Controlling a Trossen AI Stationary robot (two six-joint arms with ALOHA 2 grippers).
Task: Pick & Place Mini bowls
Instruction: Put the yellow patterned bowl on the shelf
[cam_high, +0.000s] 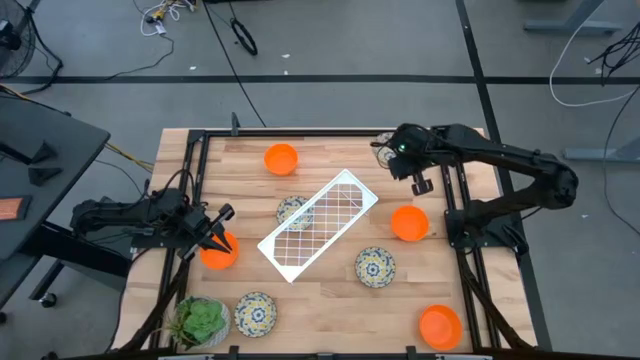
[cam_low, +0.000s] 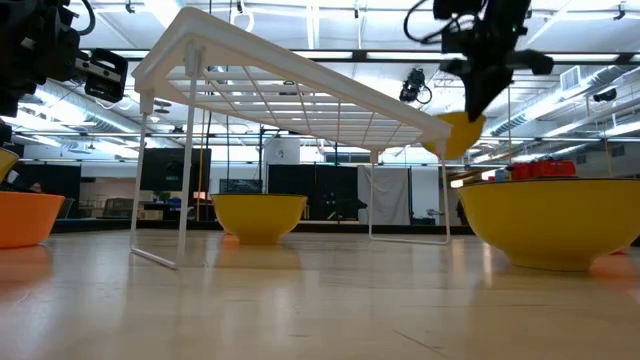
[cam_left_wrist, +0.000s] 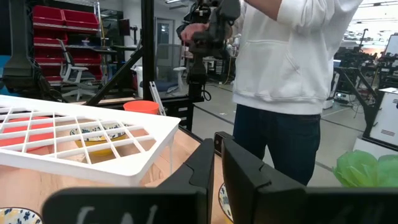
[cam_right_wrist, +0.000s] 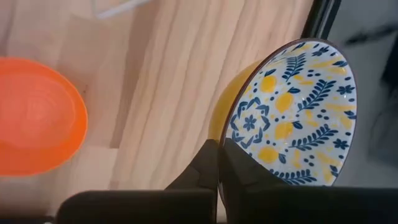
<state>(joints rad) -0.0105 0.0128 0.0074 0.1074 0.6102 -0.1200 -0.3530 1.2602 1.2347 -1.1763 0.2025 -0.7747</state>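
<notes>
Held bowl: a patterned mini bowl (cam_right_wrist: 292, 112), lifted clear of the surface at the far right corner, tipped steeply on its side, pinched by its rim in the right gripper (cam_right_wrist: 219, 163).
Right jaws: closed on that rim, one finger inside, one outside.
Risk of slip: I judge the hold thin; a glossy rim and a tilted bowl could twist out and drop onto the wood or over the far edge.
Risk of knock: the white wire rack (cam_high: 318, 222) stands at the middle; a low carry could clip it.
Left gripper (cam_high: 216, 228): raised by the left edge, over an orange mini bowl (cam_high: 219, 252); jaws look pressed together, holding nothing that I can make out.
Other bowls: orange ones at far left-centre (cam_high: 281, 158), right of the rack (cam_high: 408, 223), near right corner (cam_high: 440, 325); floral ones under the rack (cam_high: 292, 210), near-centre (cam_high: 374, 266), near left (cam_high: 255, 312).
Materials: bowls smooth, round, yellow outside where patterned; surface pale planked wood (cam_high: 330, 310); rack thin grid on legs.
Bystander: a person (cam_left_wrist: 283, 68) beside the surface.
</notes>
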